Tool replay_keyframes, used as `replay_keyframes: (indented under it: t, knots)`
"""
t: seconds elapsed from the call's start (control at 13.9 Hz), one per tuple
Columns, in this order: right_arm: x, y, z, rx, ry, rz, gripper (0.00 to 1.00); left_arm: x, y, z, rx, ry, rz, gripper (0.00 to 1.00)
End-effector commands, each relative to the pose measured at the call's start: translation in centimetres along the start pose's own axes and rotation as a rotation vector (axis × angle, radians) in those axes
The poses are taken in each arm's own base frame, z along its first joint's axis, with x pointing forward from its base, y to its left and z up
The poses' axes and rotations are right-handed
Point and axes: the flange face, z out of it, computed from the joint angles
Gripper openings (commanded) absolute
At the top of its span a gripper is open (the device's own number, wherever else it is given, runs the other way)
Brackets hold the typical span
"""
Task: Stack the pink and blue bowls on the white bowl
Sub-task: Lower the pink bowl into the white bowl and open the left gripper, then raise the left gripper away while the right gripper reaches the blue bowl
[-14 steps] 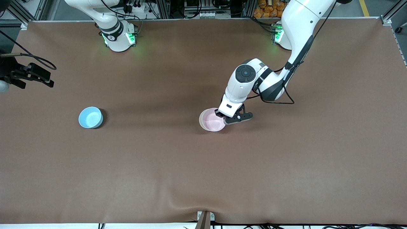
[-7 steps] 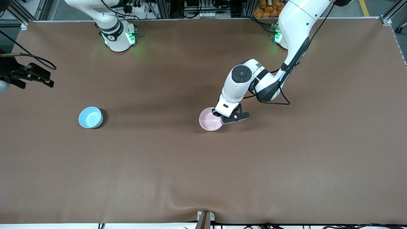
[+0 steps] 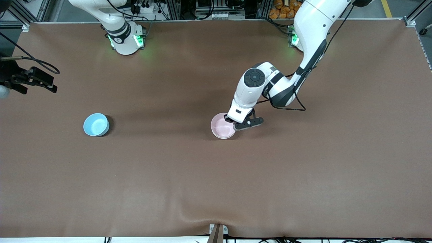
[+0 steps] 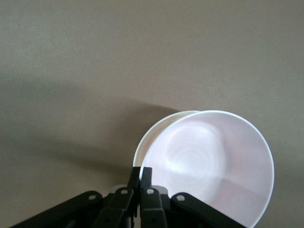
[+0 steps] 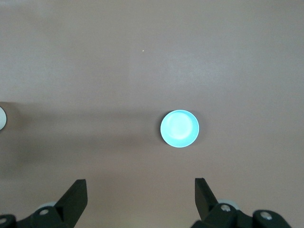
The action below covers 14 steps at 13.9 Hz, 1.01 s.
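Note:
The pale pink bowl (image 3: 222, 126) sits tilted in the white bowl near the middle of the table. My left gripper (image 3: 233, 123) is shut on the pink bowl's rim. In the left wrist view the gripper (image 4: 140, 174) pinches the pink bowl (image 4: 213, 166), and only an arc of the white bowl (image 4: 153, 134) shows under it. The light blue bowl (image 3: 96, 124) stands alone toward the right arm's end of the table. My right gripper (image 3: 40, 81) waits open and empty high over that end. Its wrist view shows the open gripper (image 5: 139, 183) above the blue bowl (image 5: 179, 128).
The brown table cover (image 3: 303, 168) has a ripple at its edge nearest the front camera. The two arm bases stand along the edge farthest from that camera.
My left gripper has carried the pink bowl a little toward the right arm's end, so it now covers the white bowl almost fully. The right arm has not moved.

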Motion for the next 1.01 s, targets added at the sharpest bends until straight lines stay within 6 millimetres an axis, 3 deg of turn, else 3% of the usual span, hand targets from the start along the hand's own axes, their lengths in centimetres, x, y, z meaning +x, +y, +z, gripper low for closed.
replay_keyframes:
  t: [0.0, 0.14, 0.22, 0.29, 0.36, 0.5, 0.65, 0.93]
  knots:
    - [0.1, 0.3, 0.0, 0.017, -0.004, 0.011, 1.00, -0.4, 0.1, 0.3, 0.011, 0.019, -0.008, 0.00]
    - [0.2, 0.4, 0.1, 0.016, -0.006, 0.011, 1.00, -0.3, 0.1, 0.3, 0.010, 0.018, -0.011, 0.00]
    - [0.1, 0.3, 0.0, 0.017, -0.004, 0.011, 1.00, -0.3, 0.1, 0.4, 0.011, 0.017, -0.011, 0.43]
    - [0.1, 0.3, 0.0, 0.017, -0.004, 0.011, 1.00, -0.2, 0.1, 0.5, 0.010, 0.015, -0.021, 0.93]
    - [0.1, 0.3, 0.0, 0.017, -0.004, 0.011, 1.00, -0.1, 0.2, 0.3, 0.006, 0.019, -0.049, 1.00]
    - [0.1, 0.4, 0.0, 0.016, -0.004, 0.011, 1.00, 0.4, 0.6, -0.8, -0.010, 0.034, -0.065, 1.00]
    - [0.1, 0.3, 0.0, 0.017, -0.004, 0.011, 1.00, 2.8, 0.9, -4.4, -0.037, 0.077, -0.082, 1.00]
    - [0.6, 0.9, 0.7, 0.016, -0.017, 0.021, 1.00, 9.3, -3.4, -12.7, -0.029, 0.161, -0.068, 1.00]
